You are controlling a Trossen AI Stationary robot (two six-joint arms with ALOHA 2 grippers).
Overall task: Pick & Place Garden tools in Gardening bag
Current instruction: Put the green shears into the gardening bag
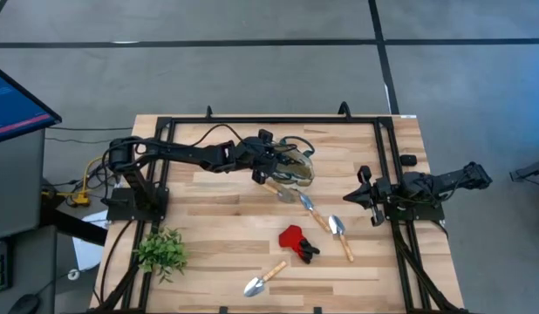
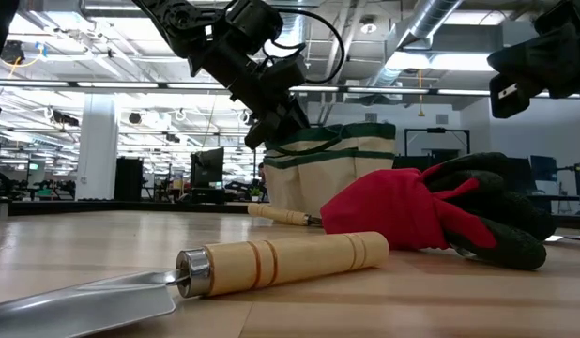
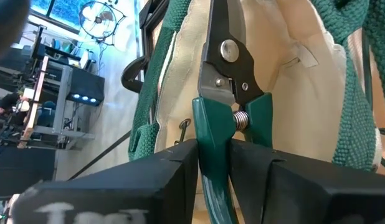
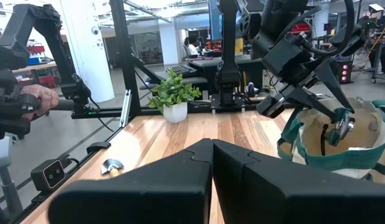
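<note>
Shears [image 3: 227, 93] with green handles hang nose-down inside the gardening bag [image 1: 296, 166], left gripper [image 3: 212, 163] fingers clamped on those handles, so release only once deep and centred; right gripper [image 1: 367, 199], jaws together, waits beside the bag.

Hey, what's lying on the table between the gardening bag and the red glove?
In the high view, a silver trowel lies between the gardening bag and the red glove.
</note>
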